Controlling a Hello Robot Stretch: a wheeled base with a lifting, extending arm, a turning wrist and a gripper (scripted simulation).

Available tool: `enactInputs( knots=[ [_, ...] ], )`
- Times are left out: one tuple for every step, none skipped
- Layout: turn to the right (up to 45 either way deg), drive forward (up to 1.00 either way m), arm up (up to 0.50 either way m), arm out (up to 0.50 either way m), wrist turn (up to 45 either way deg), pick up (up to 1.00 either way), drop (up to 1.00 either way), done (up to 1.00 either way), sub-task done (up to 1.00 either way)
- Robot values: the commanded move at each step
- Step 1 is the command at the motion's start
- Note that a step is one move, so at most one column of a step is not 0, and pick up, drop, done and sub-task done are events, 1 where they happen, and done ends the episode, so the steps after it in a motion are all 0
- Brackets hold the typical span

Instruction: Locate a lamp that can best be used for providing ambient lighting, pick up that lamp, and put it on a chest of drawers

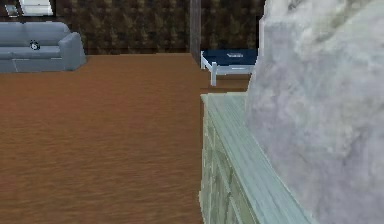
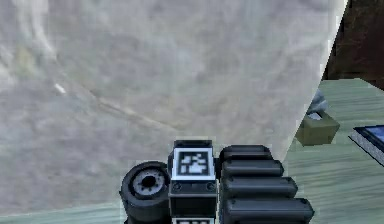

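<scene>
A large grey-white, rock-like mass (image 2: 160, 70) rises close behind the arm in the arm side view, and I cannot name it from its shape. The same mass (image 1: 320, 100) stands at the forward view's right, over a pale green chest of drawers (image 1: 225, 165). The dark arm comes up from the bottom edge with a white marker square (image 2: 195, 163), and the gripper's round dark body (image 2: 150, 188) sits left of it. Its far end is not clear, so I cannot tell whether it holds anything. The chest's pale green top (image 2: 340, 175) lies under the arm.
A grey sofa (image 1: 40, 48) stands at the far left on the brown floor (image 1: 100, 130). A low blue-and-white bed (image 1: 228, 62) sits by the dark back wall. On the green top lie a small tan box (image 2: 318, 128) and a dark flat thing (image 2: 370, 140).
</scene>
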Motion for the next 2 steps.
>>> enactInputs(
  knots=[
    [0.0,0.00,0.00,0.14,0.0,0.00,0.00,0.00,0.00],
    [0.0,0.00,0.00,0.00,45.0,0.00,0.00,0.00,0.00]
  ],
)
